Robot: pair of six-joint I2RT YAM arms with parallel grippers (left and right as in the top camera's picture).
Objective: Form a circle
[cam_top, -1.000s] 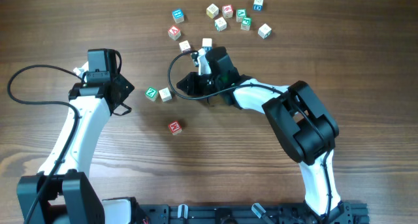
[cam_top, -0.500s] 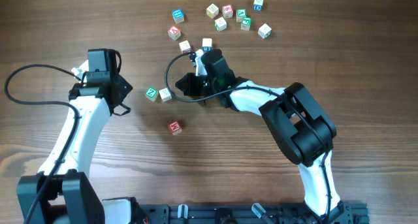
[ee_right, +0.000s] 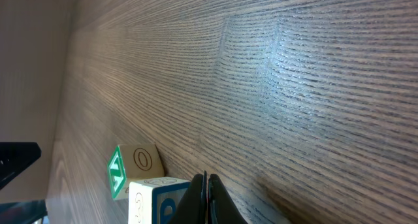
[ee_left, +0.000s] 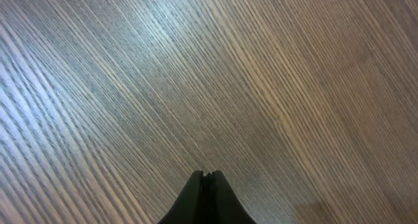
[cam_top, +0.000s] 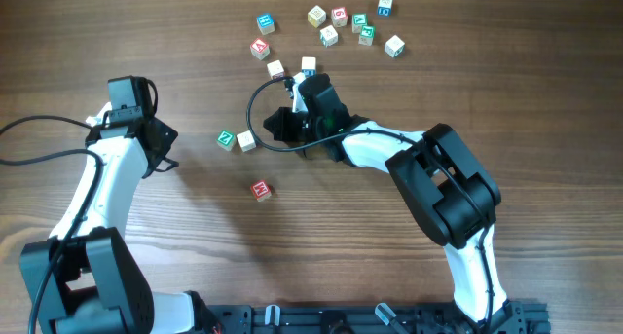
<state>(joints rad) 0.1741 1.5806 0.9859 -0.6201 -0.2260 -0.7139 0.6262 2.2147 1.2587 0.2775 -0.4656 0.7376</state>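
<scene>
The left gripper (cam_top: 159,151), pinched shut and holding nothing, is swinging back toward the left edge of the table (cam_top: 506,71). It is leaving behind the green block (cam_top: 226,139) and the pale block (cam_top: 246,141) just beside it, the pair it was hovering next to a second ago, and its own camera is now showing only bare wood under the closed tips. Across from it the right gripper (cam_top: 306,82), also pressed shut and empty, is sitting low at the edge of the lettered blocks (cam_top: 329,35), having barely moved in the past second. Its tips are lying just beside a blue-and-white block (ee_right: 153,199), with a green-sided block (ee_right: 134,164) marked O just beyond. None of the blocks appears to be shifting: most are lying scattered along the far side of the table, the green and pale pair is sitting apart near the middle, and a red block (cam_top: 260,190) is lying alone nearer the robot. No ring is taking shape yet. The left arm's retreat seems to be clearing room for the right arm, whose closed tips look set for pushing rather than lifting, so the circle is looking barely begun.
</scene>
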